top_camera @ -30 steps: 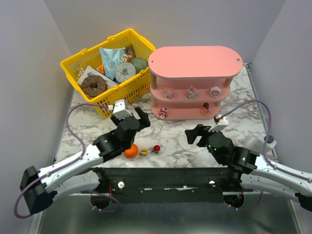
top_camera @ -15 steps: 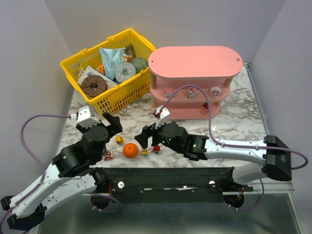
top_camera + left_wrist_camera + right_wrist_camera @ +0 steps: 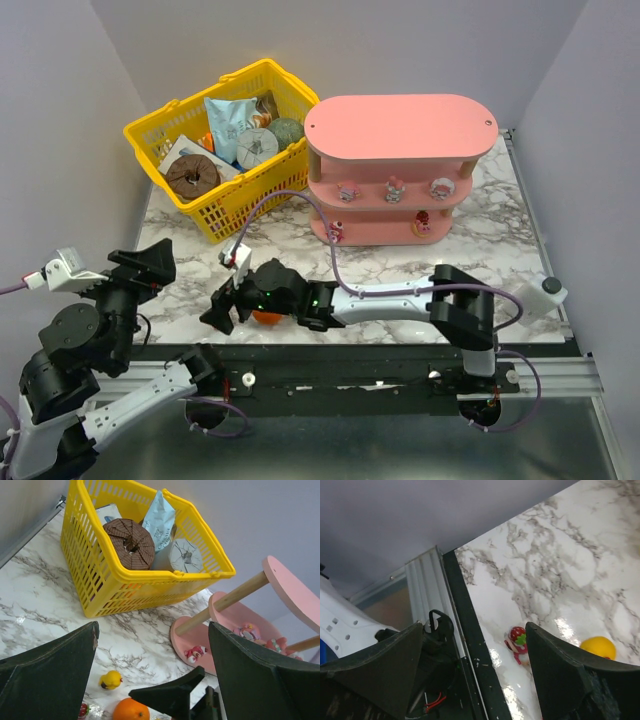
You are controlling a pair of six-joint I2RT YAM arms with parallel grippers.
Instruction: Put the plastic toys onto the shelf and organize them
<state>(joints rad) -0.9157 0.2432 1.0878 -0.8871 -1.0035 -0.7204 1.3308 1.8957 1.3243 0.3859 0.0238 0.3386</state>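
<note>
Checked against half a second back: found right gripper (image 3: 222, 305) swung further across to lower left-centre of the overhead view, past the orange ball (image 3: 266, 318). Jaws spread, nothing between them. Found left gripper (image 3: 150, 263) pulled away toward the lower left corner, likewise splayed wide and empty in its own wrist view. Read as the loose-toy pickup passing from left arm to right.

Located two of the loose plastic toys on the counter (image 3: 480, 250) by its front edge. Red toy (image 3: 516, 639) at lower right-centre of the right wrist view, ahead of the spread fingers, not touched. Yellow toy (image 3: 110, 680) at lower left of the left wrist view, just up-left of the ball. Hidden under the right arm from overhead.

Counted five more (image 3: 393, 188) on the shelf (image 3: 400, 128): three on the middle tier, two on the bottom, same as before.

Judged: no grasp begun yet. Descent onto the red toy likely next. So close to the counter edge, some risk of nudging it off.
</note>
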